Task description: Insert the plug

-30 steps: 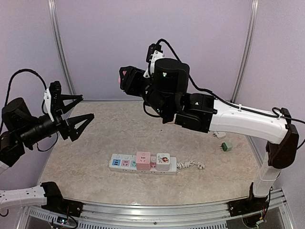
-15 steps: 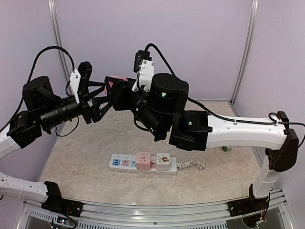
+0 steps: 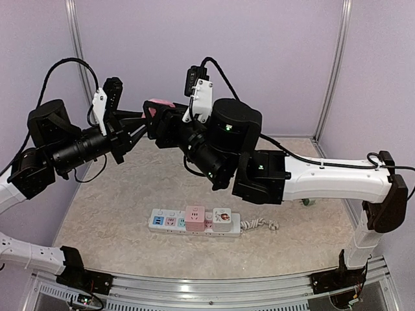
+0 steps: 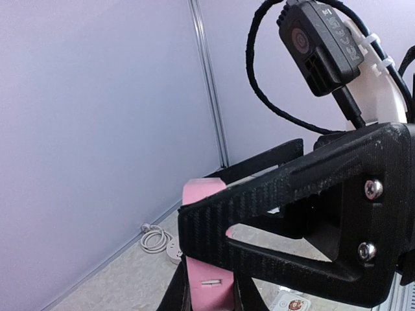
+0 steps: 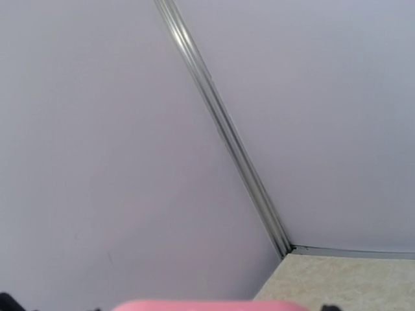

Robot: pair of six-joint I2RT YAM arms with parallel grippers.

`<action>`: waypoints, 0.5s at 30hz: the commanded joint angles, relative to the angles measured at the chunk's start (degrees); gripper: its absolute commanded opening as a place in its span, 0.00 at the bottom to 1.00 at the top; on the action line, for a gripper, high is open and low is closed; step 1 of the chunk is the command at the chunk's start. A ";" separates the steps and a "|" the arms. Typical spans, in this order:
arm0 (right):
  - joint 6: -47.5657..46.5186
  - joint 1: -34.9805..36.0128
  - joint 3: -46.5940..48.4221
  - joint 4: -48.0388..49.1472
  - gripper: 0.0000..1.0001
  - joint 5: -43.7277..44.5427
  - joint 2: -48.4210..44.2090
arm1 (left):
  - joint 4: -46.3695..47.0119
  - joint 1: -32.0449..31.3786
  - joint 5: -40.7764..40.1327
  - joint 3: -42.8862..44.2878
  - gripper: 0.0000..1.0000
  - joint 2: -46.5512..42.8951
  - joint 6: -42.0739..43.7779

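Note:
A pink plug (image 3: 159, 103) hangs in the air high above the table, at the upper left of the top view. My right gripper (image 3: 155, 116) is shut on it from the right. My left gripper (image 3: 146, 119) has come in from the left and is shut on the same plug. The left wrist view shows the plug (image 4: 204, 262) pinched between my black fingers (image 4: 259, 207), with one metal prong slot facing the camera. Only the plug's pink top edge (image 5: 207, 304) shows in the right wrist view. The white power strip (image 3: 170, 221) lies on the table below.
A pink cube adapter (image 3: 195, 216) and a white cube adapter (image 3: 222, 219) sit in the strip. Its coiled cord (image 3: 259, 225) lies at its right end. The right arm spans the table's middle and right. Purple walls and metal posts close in the back and sides.
The left arm swung up from the left side to the plug, and its open jaws closed on it. The right arm shifted a little left with the plug.

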 commanded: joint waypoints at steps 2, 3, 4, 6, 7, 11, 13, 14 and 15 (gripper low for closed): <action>-4.48 0.32 -0.96 -2.78 0.52 -5.35 -2.30 | 2.35 -0.30 2.39 -0.23 0.00 -2.25 -0.72; -6.97 0.34 -2.33 -2.19 0.64 -6.81 -3.93 | 2.40 -0.12 3.73 -0.73 0.00 -2.76 -1.96; -10.36 0.35 -4.18 -1.50 0.75 -8.97 -5.89 | 2.36 0.34 5.98 -1.16 0.00 -3.53 -3.41; -16.63 0.25 -8.46 -1.29 0.93 -15.24 -11.45 | 2.38 1.83 12.16 -2.34 0.00 -5.16 -7.26; -19.17 0.01 -10.70 -1.70 0.97 -19.14 -14.42 | 2.61 2.86 15.98 -2.84 0.00 -6.12 -9.70; -22.88 -3.20 -18.01 -4.25 0.96 -38.27 -23.73 | 4.86 4.62 30.70 -4.07 0.00 -8.43 -17.54; -22.17 -4.63 -17.32 -8.53 0.94 -47.09 -24.63 | 5.55 4.07 34.35 -4.47 0.00 -9.33 -18.63; -22.29 -4.79 -15.89 -11.40 0.94 -48.42 -24.17 | 5.57 3.81 34.63 -4.73 0.00 -9.76 -18.83; -22.59 -4.80 -14.25 -13.97 0.93 -50.41 -23.07 | 5.57 3.73 34.82 -4.96 0.00 -9.98 -18.77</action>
